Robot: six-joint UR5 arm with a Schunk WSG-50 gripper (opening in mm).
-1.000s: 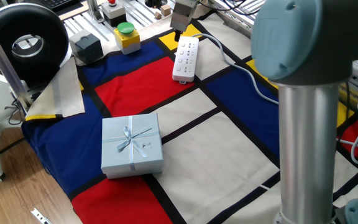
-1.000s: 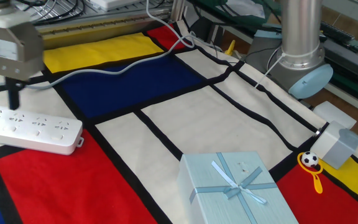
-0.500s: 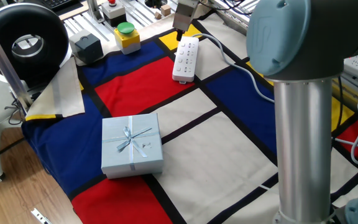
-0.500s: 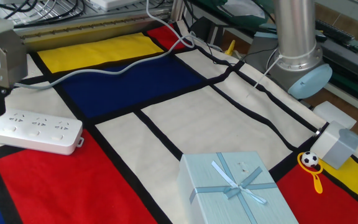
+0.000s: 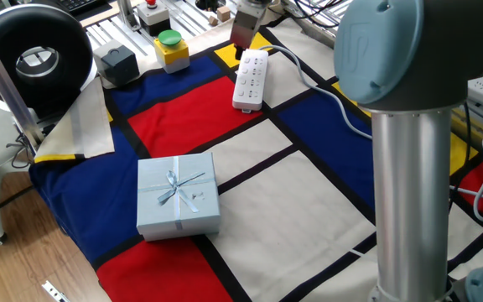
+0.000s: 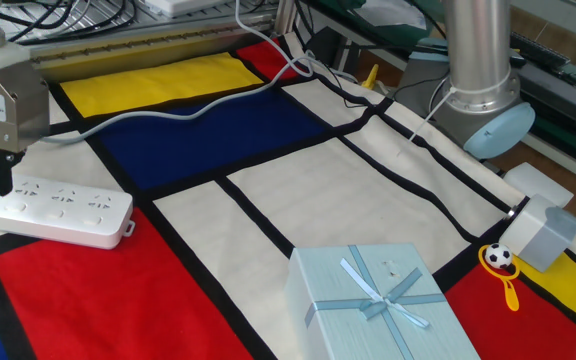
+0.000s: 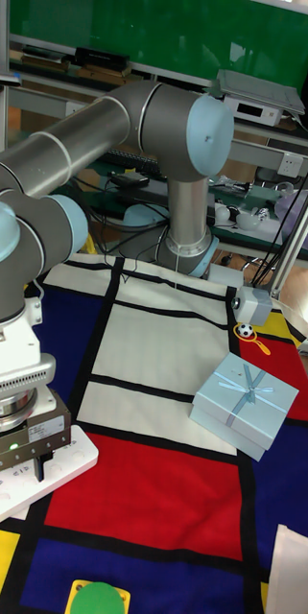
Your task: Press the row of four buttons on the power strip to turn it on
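Tool (image 6: pixel 1 185) shifted along the power strip (image 6: pixel 53 208) toward its cable end versus a second ago; almost no change over the last half second, and the strip itself has not moved. Strip lies flat on the table (image 6: pixel 368 200), over the colour-block cloth, at the border of a red panel and a yellow one, its white cable (image 6: pixel 198 105) running off across the blue panel. One dark fingertip of the tool sits down at the strip's top face near the far end; contact looks likely but cannot be confirmed. Four buttons are small but can be made out on the strip. The fingers are apart: two dark tips show clearly. Pale blue gift box (image 5: pixel 177 195) sits lid-on, ribbon tied, well apart from the strip; contents hidden. Yellow box with green button (image 5: pixel 171 48) stands near the strip's far end. Arm (image 7: pixel 125 134) reaches across the table, wrist vertical, tool pointing straight down.
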